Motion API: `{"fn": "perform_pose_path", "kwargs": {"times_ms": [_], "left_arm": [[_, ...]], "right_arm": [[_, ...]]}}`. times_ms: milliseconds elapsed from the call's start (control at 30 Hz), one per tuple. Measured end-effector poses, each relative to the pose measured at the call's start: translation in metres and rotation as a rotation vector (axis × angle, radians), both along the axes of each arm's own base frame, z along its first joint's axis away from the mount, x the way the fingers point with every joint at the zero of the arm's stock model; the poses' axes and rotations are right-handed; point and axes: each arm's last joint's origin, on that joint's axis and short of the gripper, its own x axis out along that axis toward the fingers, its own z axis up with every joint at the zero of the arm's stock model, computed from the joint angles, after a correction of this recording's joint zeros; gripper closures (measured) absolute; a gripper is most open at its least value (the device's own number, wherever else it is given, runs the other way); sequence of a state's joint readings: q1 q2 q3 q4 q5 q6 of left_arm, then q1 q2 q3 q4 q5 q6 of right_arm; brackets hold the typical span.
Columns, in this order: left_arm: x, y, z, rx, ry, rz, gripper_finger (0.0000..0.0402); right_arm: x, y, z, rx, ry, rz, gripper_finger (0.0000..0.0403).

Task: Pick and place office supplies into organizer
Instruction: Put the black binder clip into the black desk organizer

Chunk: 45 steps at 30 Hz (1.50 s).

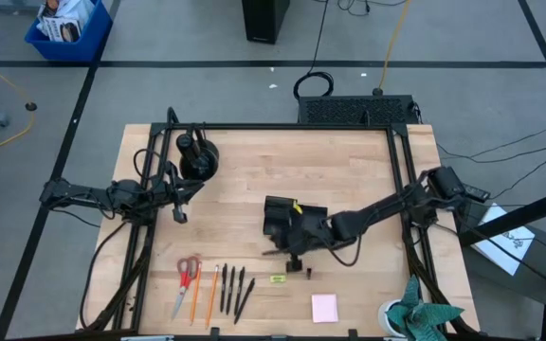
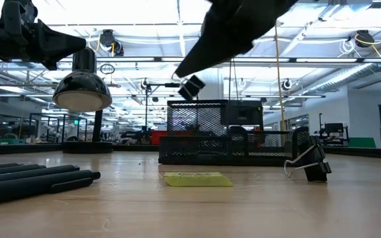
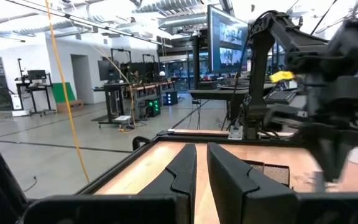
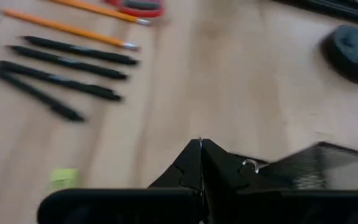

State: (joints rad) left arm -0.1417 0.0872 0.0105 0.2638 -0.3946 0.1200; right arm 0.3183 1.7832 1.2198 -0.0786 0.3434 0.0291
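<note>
Black clip (image 2: 192,87) in right claw (image 2: 189,82), unlabelled.

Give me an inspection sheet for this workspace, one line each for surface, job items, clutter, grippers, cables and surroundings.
Surface: wooden table, organizer in the middle.
Job items: black mesh organizer mid-table; scissors, pencils and pens in a row at the near edge; yellow-green tag, pink notepad and a binder clip lie loose nearby.
Clutter: teal cloth at the near right corner; black dome-shaped object far left.
Grippers: right gripper shut, above the table by the organizer, with a small black clip at its tip; left gripper waits at the left edge.
Cables: run across the floor beyond the table.
Surroundings: blue bin on the floor.
</note>
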Motion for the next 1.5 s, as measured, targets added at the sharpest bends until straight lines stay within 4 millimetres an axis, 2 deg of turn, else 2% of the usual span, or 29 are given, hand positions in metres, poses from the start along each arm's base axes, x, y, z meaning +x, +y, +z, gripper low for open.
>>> {"fn": "perform_pose_path", "kwargs": {"times_ms": [133, 233, 633, 867, 1500], "left_arm": [[0.000, 0.000, 0.000, 0.005, 0.001, 0.001, 0.0355], [0.000, 0.000, 0.000, 0.007, 0.002, 0.002, 0.0355], [0.000, 0.000, 0.000, 0.008, 0.001, 0.002, 0.0355], [0.000, 0.000, 0.000, 0.007, 0.001, 0.001, 0.0355], [0.000, 0.000, 0.000, 0.006, 0.001, 0.001, 0.0355]], "right_arm": [[0.007, -0.017, -0.007, -0.018, 0.011, -0.062, 0.0402], [0.011, -0.022, -0.018, -0.039, 0.047, -0.074, 0.0403], [0.014, -0.030, -0.030, -0.054, 0.090, -0.090, 0.0403], [0.018, -0.032, -0.048, -0.067, 0.131, -0.098, 0.0403], [0.015, -0.040, -0.054, -0.033, 0.184, -0.143, 0.0403]]}}
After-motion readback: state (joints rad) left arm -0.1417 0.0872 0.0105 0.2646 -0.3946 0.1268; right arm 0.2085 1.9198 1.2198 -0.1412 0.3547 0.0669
